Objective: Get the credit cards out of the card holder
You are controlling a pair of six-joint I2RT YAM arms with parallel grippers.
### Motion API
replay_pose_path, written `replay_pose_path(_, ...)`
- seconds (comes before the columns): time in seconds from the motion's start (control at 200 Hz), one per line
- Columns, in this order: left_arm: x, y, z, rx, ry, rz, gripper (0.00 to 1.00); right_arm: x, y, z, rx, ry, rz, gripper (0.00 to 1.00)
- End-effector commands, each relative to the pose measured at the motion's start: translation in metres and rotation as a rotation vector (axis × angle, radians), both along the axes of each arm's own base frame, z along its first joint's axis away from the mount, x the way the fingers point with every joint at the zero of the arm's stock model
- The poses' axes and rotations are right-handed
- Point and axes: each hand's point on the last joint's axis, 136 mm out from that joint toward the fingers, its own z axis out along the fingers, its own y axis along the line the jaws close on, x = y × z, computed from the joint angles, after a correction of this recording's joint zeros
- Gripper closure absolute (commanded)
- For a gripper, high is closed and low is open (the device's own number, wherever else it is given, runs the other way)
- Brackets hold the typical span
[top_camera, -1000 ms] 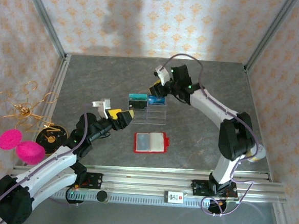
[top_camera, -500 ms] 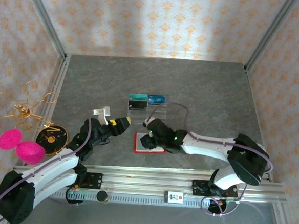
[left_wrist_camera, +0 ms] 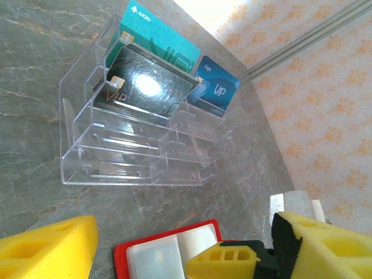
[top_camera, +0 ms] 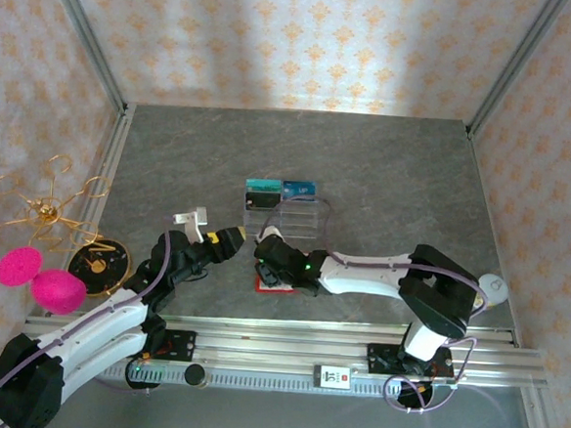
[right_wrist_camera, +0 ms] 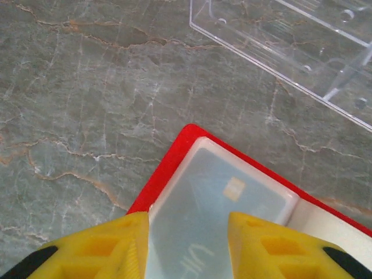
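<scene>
Walls: pale wallpaper [top_camera: 307, 39] with an orange floral pattern is running around three sides.
Table: a grey marbled table [top_camera: 396, 173] is filling the space between the walls.
Frame: silver metal posts [top_camera: 85, 38] are rising at the back corners.
Rail: an aluminium rail [top_camera: 286, 339] is running along the near edge.
Light: a bright patch is falling on the lower middle of the back wall.

Table [right_wrist_camera: 87, 87]: grey stone-look top, veined, matt. Clear tray [left_wrist_camera: 116, 157] — transparent hard plastic, glossy, edges glinting. Black card [left_wrist_camera: 145, 87] in it: glossy plastic, bright glare; teal card [left_wrist_camera: 163, 35], blue card [left_wrist_camera: 218, 90] likewise sleek. Card holder [right_wrist_camera: 165, 171]: smooth red rim, frosted translucent pocket, credit card [right_wrist_camera: 221, 197] dim beneath. Fingers [right_wrist_camera: 104, 247] of right gripper [right_wrist_camera: 187, 235] — yellow matt plastic. At 9 o'clock, pom-poms [top_camera: 57, 289]: pink, fuzzy. At 6 o'clock, rail [top_camera: 286, 343]: bare metal.
</scene>
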Motion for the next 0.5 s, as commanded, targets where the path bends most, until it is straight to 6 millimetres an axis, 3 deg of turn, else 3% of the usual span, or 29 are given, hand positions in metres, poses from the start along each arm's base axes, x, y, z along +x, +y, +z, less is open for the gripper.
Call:
replay_pose_path(0.0,-0.001,0.004,-0.005,0.003,0.007,0.012,0.24,-0.001,-0.010,-0.018,-0.089,0.003,-0.005,0.60)
replay_pose_path(0.13,-0.002,0.002,-0.005,0.003,0.000,0.001,0.27,-0.007,-0.021,-0.039,-0.149,0.036,-0.020,0.64)
replay_pose_path(0.225,-0.004,-0.001,-0.006,0.001,0.001,-0.021,0.31,-0.010,-0.022,-0.046,-0.151,0.059,-0.022,0.73)
replay_pose_path(0.39,-0.009,-0.014,-0.018,0.015,0.036,-0.070,0.40,-0.009,-0.015,-0.038,-0.076,0.060,-0.049,0.99)
replay_pose_path(0.496,-0.016,-0.026,-0.028,0.029,0.059,-0.102,0.47,-0.006,-0.006,-0.018,0.056,0.047,-0.078,1.00)
